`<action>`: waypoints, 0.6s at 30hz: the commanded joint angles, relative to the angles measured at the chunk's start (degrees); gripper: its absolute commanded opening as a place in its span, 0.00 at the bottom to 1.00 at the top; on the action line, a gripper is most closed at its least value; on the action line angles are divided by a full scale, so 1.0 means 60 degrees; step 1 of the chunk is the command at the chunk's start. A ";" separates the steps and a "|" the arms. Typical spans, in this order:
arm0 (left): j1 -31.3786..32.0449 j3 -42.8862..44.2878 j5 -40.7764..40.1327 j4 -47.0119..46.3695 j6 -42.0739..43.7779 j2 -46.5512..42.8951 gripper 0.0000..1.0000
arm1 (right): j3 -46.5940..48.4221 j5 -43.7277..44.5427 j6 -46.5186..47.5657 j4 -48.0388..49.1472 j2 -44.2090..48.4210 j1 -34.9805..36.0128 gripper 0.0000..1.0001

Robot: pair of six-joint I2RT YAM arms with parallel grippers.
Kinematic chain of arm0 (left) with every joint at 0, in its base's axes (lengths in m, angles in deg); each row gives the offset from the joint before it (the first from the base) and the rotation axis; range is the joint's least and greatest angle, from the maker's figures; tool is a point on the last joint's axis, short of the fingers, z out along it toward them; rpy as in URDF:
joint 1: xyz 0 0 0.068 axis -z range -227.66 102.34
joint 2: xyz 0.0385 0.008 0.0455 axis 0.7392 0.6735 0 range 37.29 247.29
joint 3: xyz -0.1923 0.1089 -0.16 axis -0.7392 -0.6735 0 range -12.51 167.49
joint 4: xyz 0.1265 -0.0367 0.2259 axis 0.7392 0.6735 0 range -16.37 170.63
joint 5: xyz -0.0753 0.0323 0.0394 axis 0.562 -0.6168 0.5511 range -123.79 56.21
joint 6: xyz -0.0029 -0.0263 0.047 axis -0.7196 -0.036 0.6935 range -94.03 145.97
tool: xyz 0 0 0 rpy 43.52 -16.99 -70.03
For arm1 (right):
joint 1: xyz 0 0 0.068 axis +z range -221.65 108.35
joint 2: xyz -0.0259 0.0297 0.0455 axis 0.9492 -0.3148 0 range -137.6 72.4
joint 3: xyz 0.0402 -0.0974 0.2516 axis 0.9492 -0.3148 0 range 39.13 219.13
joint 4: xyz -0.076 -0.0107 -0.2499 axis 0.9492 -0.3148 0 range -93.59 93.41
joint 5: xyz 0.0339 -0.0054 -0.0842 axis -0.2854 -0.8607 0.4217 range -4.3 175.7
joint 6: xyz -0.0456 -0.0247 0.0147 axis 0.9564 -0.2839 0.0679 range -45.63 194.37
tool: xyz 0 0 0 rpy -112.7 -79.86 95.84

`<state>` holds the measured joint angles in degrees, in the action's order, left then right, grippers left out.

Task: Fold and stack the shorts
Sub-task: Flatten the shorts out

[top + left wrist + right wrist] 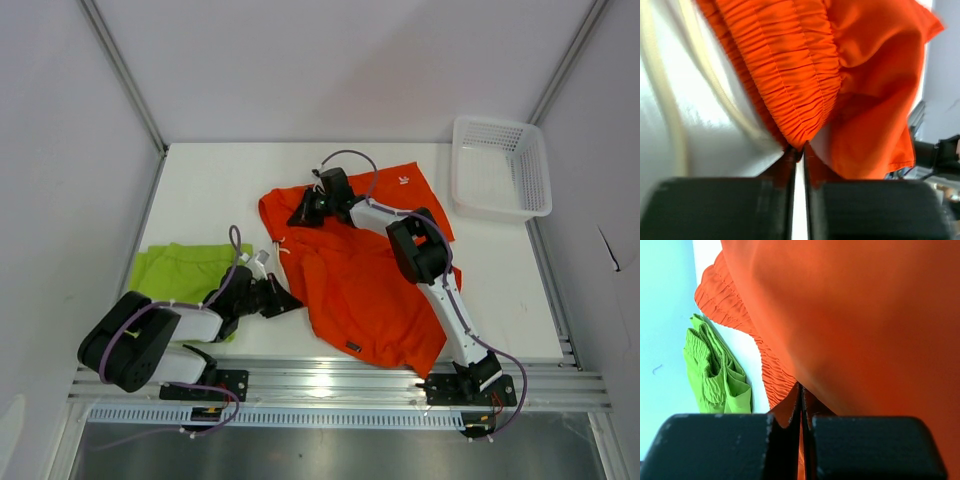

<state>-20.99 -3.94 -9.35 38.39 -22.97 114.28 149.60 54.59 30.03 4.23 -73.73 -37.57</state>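
Note:
The orange-red shorts [370, 275] lie spread over the middle of the table, with a small white logo [405, 180] near the far edge. My left gripper [292, 303] is at their near left edge. In the left wrist view its jaws [798, 150] are pinched on the gathered waistband [795, 75], and blurred white drawstrings [662, 100] run alongside. My right gripper [298, 217] is at the far left corner, shut with orange cloth [865, 315] between its fingers [801, 390]. The lime green shorts [178, 270] lie folded at the left, also in the right wrist view [715, 370].
A white mesh basket [500, 165] stands at the back right corner. Grey walls close in the table on three sides. A metal rail [340, 380] runs along the near edge by the arm bases.

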 commanded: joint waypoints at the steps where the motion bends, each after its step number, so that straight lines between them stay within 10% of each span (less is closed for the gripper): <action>1: 0.0139 0.0443 0.0101 0.1490 0.0540 -0.0305 0.00 | -0.0088 0.0747 0.0357 -0.0649 0.0155 0.0003 0.00; 14: -0.1136 0.1529 -0.0983 0.7265 0.1816 -0.3017 0.00 | 0.1713 0.0440 0.0827 -0.1718 -0.0080 -0.0846 0.01; 18: -0.1150 0.1821 -0.1466 0.7953 0.1684 -0.3251 0.00 | 0.2227 -0.0028 0.1118 -0.2201 0.0329 -0.1022 0.41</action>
<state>-27.54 3.85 -15.07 79.42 -13.07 96.34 158.43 56.32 34.10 -6.48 -74.29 -43.10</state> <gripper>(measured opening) 0.004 0.354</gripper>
